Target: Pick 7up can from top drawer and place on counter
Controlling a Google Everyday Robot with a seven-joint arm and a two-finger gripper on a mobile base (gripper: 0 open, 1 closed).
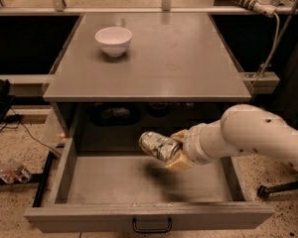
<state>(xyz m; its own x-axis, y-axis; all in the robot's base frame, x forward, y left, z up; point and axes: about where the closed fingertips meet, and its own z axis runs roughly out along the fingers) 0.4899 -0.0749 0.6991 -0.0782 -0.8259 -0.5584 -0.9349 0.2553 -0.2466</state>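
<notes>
Camera view is set in front of and above the cabinet, and the drawer point(149, 214) is seen pulled out wide toward the viewer. The can point(158, 145) is held by the gripper point(177, 150) over the middle of the drawer, clear of its floor, and a dark shadow point(161, 176) is cast on the drawer floor just below it. The can is tilted almost onto its side, with one end turned to the left and the other end gripped between the tan fingers point(180, 134). The gripper is seen closed on the can, with one finger above its right end and one below. The white arm point(253, 135) enters from the right edge and passes over the drawer's right wall.

A small black handle point(152, 225) is fixed at the middle of the drawer's front panel. The counter point(188, 63) lies above and behind the drawer, and the can is held lower than its front edge and in front of it. A white bowl point(113, 40) stands upright on the counter's back left part, well apart from the can. Dark shapes can be made out in the cabinet opening behind the drawer, but what they are cannot be told. A power strip point(243, 0) is seen at the top right, with a cable hanging down from it
</notes>
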